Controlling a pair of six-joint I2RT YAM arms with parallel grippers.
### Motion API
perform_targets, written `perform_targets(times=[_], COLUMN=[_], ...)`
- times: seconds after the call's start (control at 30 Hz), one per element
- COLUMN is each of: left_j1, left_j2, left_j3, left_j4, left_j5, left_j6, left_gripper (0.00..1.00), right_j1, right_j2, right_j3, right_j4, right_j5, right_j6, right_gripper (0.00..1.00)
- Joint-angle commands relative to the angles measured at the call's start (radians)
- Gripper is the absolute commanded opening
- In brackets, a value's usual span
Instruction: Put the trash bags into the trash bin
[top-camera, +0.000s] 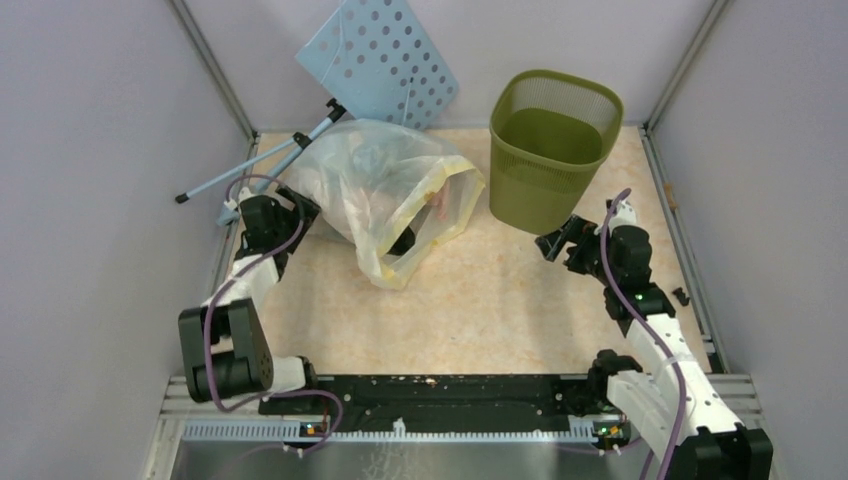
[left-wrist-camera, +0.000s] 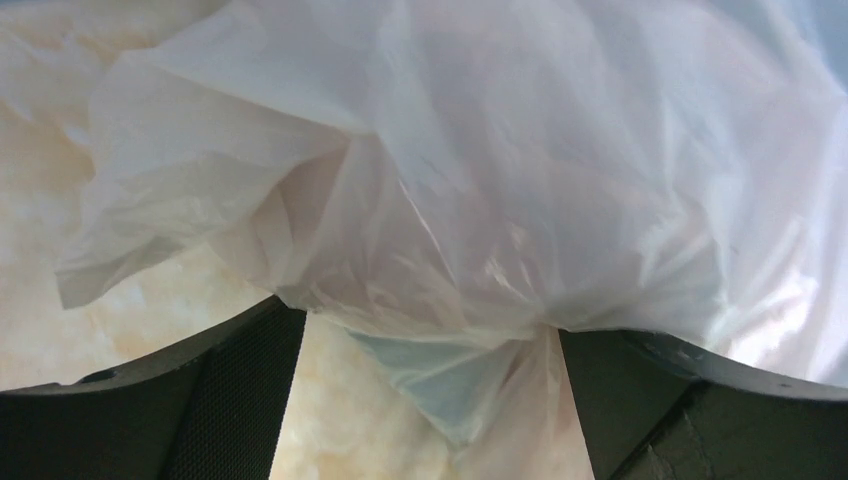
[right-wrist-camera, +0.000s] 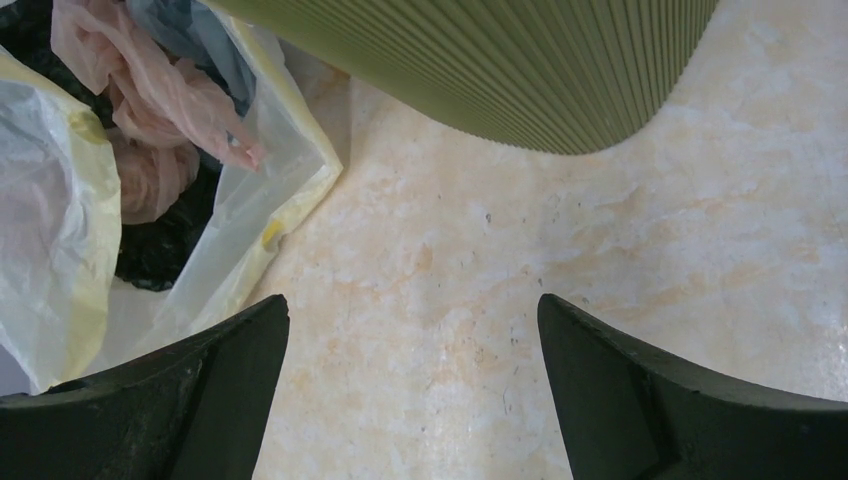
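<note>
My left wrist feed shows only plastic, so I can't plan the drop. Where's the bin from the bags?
Observer: The trash bin stands upright at the back of the table, right of the trash bags.
Operator: Anything inside it?
Observer: No bag shows inside it in the top view.
Operator: And the other arm?
Observer: The right end effector is open, holding nothing, low in front of the trash bin.
</note>
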Motion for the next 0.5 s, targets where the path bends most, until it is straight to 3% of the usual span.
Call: perform_targets(times=[0.0, 0.17, 0.27, 0.37, 0.47], left_j1=[-0.016, -0.016, -0.018, -0.047, -0.158], left_j2=[-0.230, -0.477, -0.564, -0.580, -0.552], left_j3=[-0.037, 0.016, 0.045, 0.089, 0.156], left_j4=[-0.221, -0.484, -0.545, -0.570, -0.602], left_j5=[-0.002, -0.089, -0.068, -0.019, -0.088], left_j6=[0.003, 0.115, 0.181, 0.237, 0.275], left_gripper=[0.99, 0.99, 0.99, 0.99, 0.99], right_j1=[-0.005, -0.005, -0.005, -0.005, -0.008], right_j2=[0.082, 0.183, 0.254, 0.344, 0.441], right_j3=[0.067, 0.063, 0.066, 0.098, 0.153], right_j4=[0.176, 0.356, 0.461, 0.528, 0.586], right_j5=[0.030, 0.060, 0.096, 0.154, 0.183], right_j6=[0.030, 0.071, 0.114, 0.146, 0.166], right_gripper=[0.93, 0.93, 0.93, 0.93, 0.93])
